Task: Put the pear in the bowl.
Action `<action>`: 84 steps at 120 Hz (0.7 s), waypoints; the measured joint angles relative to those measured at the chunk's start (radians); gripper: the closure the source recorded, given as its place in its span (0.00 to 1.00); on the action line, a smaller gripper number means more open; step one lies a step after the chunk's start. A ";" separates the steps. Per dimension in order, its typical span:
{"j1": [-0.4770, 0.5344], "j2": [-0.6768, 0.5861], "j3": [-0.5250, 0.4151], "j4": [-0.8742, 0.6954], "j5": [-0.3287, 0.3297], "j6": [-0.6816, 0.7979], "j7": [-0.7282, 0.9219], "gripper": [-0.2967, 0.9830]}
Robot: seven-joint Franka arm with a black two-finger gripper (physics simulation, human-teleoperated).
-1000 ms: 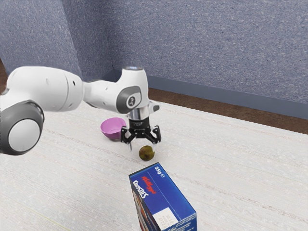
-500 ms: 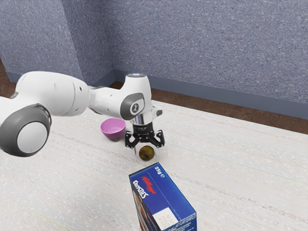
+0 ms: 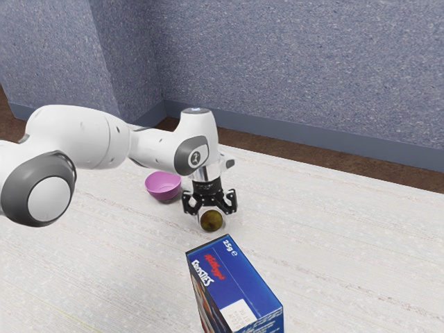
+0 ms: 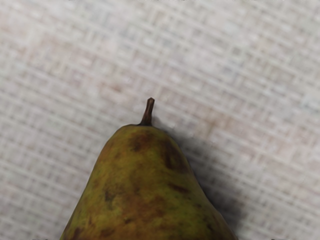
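The black fingers (image 3: 211,221) are open around the pear (image 4: 145,190), one on either side of its rounded body, low over the pale desk (image 3: 333,250). The white arm (image 3: 76,139) enters from the exterior view's left and bends down to the hand, which points toward the desk. The pear, mottled green and brown, is between the fingers and outside the bowl (image 3: 163,187); in the wrist view its body narrows to a short brown stem (image 4: 148,112), which points out from beneath the hand over the desk's woven-looking surface. A soft shadow (image 4: 220,192) falls on the desk just beside the pear. The bowl, pink and round, stands upright on the desk near the fingers, toward the exterior view's left and farther from that camera, well apart from the pear. A blue cereal box (image 3: 239,277), with red and white lettering and a white label, stands on the opposite side of the fingers from the bowl, nearer the exterior camera. Beyond the fingers and the desk's far edge lie a strip of brown floor (image 3: 277,156) and a speckled blue-grey wall (image 3: 277,62).
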 joint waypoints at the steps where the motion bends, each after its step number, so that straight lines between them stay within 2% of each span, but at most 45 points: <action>1: 0.000 0.000 0.000 0.000 -0.001 0.000 0.001 0.35; 24: 0.000 0.000 0.000 0.000 -0.013 0.006 0.019 0.46; 84: 0.000 -0.002 0.000 0.000 -0.013 0.010 0.039 0.47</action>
